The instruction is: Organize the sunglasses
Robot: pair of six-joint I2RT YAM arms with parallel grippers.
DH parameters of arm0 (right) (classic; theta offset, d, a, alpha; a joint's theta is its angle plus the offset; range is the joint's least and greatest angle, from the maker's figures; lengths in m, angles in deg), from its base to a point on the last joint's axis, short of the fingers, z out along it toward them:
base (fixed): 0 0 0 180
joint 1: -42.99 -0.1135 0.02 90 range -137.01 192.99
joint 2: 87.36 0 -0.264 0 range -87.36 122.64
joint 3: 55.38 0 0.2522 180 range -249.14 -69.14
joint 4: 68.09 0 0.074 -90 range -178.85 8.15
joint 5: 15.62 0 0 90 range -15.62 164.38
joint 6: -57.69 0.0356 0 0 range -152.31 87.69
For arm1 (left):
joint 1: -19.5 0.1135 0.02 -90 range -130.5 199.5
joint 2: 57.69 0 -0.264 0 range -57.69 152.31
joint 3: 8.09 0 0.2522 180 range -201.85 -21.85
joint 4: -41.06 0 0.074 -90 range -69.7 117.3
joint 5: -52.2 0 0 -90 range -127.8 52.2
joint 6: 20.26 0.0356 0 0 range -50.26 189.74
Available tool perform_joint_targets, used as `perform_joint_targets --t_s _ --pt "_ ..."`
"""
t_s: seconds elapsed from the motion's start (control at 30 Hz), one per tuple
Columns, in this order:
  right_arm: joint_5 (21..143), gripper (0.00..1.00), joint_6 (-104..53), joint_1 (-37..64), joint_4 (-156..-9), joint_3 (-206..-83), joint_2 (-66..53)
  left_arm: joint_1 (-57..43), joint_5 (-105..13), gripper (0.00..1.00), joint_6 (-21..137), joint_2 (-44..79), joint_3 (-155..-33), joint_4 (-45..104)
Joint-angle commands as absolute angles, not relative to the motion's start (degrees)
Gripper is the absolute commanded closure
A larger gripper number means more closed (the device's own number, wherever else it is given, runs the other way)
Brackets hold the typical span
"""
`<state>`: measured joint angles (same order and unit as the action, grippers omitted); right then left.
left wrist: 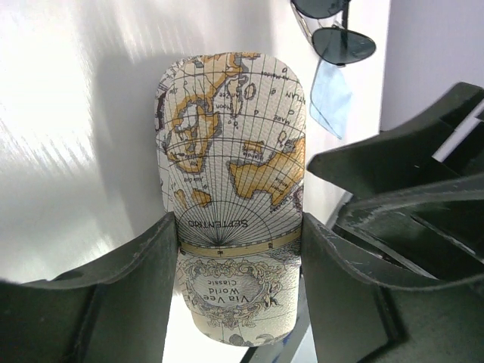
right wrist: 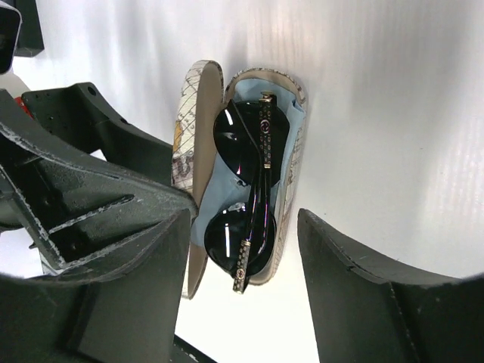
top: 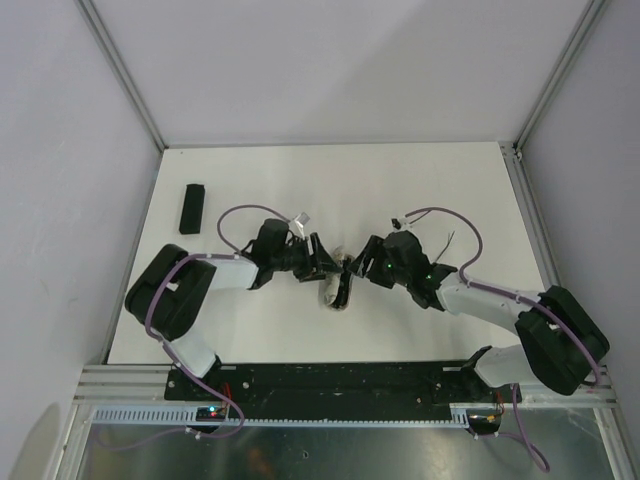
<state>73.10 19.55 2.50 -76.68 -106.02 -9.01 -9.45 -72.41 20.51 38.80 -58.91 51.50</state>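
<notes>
A pair of sunglasses point(right wrist: 246, 151) with a thin dark wire frame and dark rounded lenses lies folded on a blue cloth point(right wrist: 219, 189) inside the open beige map-patterned case point(right wrist: 296, 144). My right gripper point(right wrist: 242, 219) hovers over it, open, with its fingers on either side of the near lens and touching nothing. My left gripper point(left wrist: 238, 227) is shut on the case's raised lid point(left wrist: 231, 144), one finger on each side. From there the sunglasses point(left wrist: 336, 41) show past the lid. In the top view both grippers point(top: 325, 265) point(top: 360, 268) meet over the case point(top: 335, 292).
A black oblong case point(top: 192, 208) lies at the table's far left. The two arms crowd the table's middle, and the right gripper's body point(left wrist: 408, 197) sits close beside the left gripper. Grey walls surround the white table point(top: 330, 180).
</notes>
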Motion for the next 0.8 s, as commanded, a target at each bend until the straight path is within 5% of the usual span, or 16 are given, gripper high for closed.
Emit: perform_joint_targets --t_s 0.0,0.53,0.67,0.77 --pt "69.58 0.37 17.97 3.71 -80.9 -106.4 -12.75 -10.83 -60.78 0.65 31.2 38.85 -64.69 36.05" --pt "68.03 0.36 19.1 6.36 -81.58 -98.63 -17.34 -20.88 -35.83 0.61 42.29 46.71 -81.38 10.11" --pt "68.47 0.36 18.88 7.16 -81.58 -97.79 -18.15 -22.6 -33.78 0.47 42.68 47.96 -83.69 8.33" --pt "68.95 0.36 18.59 7.56 -81.58 -97.46 -18.22 -23.59 -33.39 0.25 42.92 47.14 -84.75 8.05"
